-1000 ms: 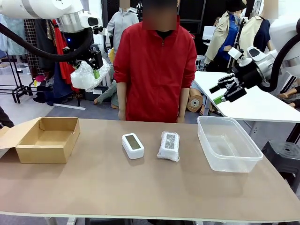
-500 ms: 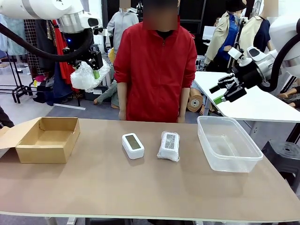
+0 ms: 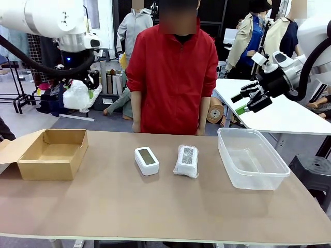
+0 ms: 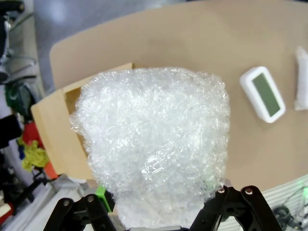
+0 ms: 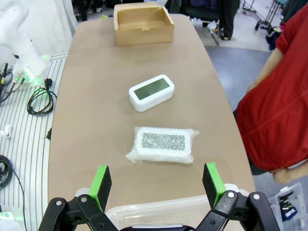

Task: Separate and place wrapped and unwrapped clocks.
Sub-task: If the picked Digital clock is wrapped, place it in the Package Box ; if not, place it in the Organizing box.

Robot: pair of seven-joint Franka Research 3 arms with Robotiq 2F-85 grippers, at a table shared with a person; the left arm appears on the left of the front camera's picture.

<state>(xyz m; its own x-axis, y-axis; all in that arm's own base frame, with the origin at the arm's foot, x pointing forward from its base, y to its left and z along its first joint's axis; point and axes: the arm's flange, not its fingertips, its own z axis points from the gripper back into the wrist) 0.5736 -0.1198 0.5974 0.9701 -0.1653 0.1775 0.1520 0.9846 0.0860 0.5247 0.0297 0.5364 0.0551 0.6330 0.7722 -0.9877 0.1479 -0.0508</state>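
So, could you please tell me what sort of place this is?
Most likely a robotics lab or data-collection room, not a home: a brown worktable set with a cardboard box and a clear plastic tub for sorting, loose cables on the ribbed metal platform beside it, and a second, white table behind.

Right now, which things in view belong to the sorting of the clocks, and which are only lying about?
Belong to the job: lifted wrapped clock; bare clock; wrapped clock on the table; probably the cardboard box and clear tub.
Only lying about: cables on the ribbed metal platform; brown roll; white side table.
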